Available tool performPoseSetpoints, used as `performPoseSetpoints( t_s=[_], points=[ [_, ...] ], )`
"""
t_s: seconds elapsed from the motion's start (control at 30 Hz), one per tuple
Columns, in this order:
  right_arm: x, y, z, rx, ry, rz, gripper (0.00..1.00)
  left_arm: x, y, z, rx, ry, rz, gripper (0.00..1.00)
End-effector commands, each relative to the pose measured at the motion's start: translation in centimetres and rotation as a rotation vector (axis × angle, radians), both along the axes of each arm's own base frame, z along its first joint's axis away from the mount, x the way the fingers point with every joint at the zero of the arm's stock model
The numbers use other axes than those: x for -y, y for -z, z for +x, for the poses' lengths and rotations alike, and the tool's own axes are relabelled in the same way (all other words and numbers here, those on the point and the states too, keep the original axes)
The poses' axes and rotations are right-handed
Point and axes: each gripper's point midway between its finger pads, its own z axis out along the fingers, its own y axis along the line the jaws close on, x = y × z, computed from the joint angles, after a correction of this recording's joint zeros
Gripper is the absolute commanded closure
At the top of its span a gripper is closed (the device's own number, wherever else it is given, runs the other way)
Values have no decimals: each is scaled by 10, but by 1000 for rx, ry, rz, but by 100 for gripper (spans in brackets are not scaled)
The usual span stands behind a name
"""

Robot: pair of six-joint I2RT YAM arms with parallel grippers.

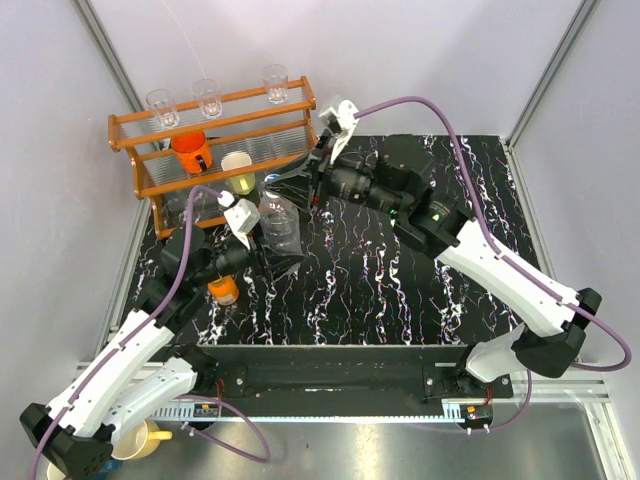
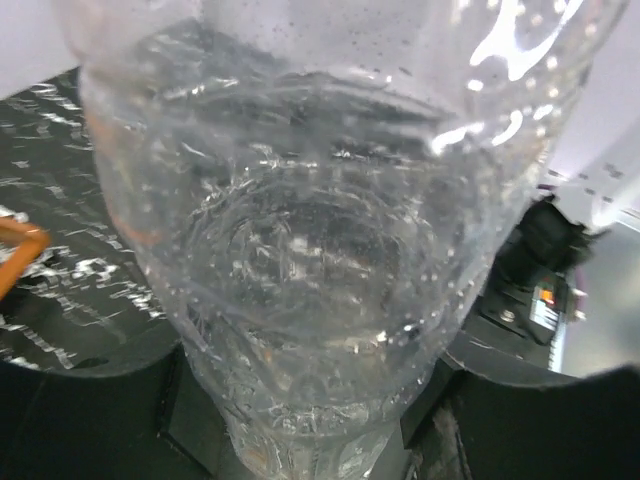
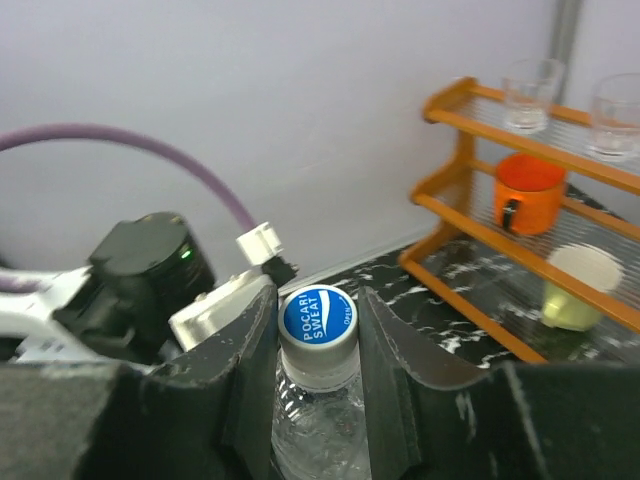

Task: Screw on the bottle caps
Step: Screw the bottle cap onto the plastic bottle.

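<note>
**Right wrist view: cap centred between the jaws, bottle's long axis dropping away below**

Blue-topped, white-rimmed cap [image 3: 318,322] on the neck of the clear bottle [image 3: 315,430], squarely between the jaws of the right gripper [image 3: 317,300]. Closed on the cap from both sides, pads against its rim with no visible gap. Printed top seen at a slant, so the reach of the jaws is probably not quite in line with the bottle's long axis.

Lower down, left gripper [image 1: 278,258] clamped round the bottle's body, clear plastic filling the left wrist view between its jaws. From above: neck end in the right jaws, body in the left, both close in front of the wooden rack [image 1: 215,120]. Roughly upright. Lifted off the surface [image 1: 400,290].

Next move, as a judgement: letting go of the cap with the right jaws, body braced by the left. Everything depends on keeping the cap square to the thread, with cross-threading the risk of any slant. How far down already: cannot tell.

Orange bottle [image 1: 223,290] well apart from both pairs of jaws, on the surface just beside the left arm, the nearer arm for it. Capped or not: too small to tell.
</note>
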Motion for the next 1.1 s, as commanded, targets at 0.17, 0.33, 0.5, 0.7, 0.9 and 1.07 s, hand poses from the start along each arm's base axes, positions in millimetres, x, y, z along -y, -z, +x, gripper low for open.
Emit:
performPoseSetpoints(
  t_s=[0.17, 0.33, 0.5, 0.7, 0.9, 1.07],
  points=[
    [-19, 62, 17, -114, 487, -270, 87, -41, -29, 51, 113, -361, 29, 100],
    [-18, 55, 16, -115, 578, -250, 71, -42, -24, 46, 105, -347, 33, 100],
    [-6, 18, -2, -97, 488, -148, 20, -24, -28, 24, 107, -197, -10, 100],
    [32, -53, -45, 24, 271, 27, 0, -3, -28, -12, 95, 35, -61, 100],
    [56, -64, -88, 136, -108, 35, 0, 11, -46, -81, 138, 453, -146, 100],
    [58, -49, -126, 249, -398, 2, 0, 9, -42, -116, 98, 651, -117, 100]
  ],
)
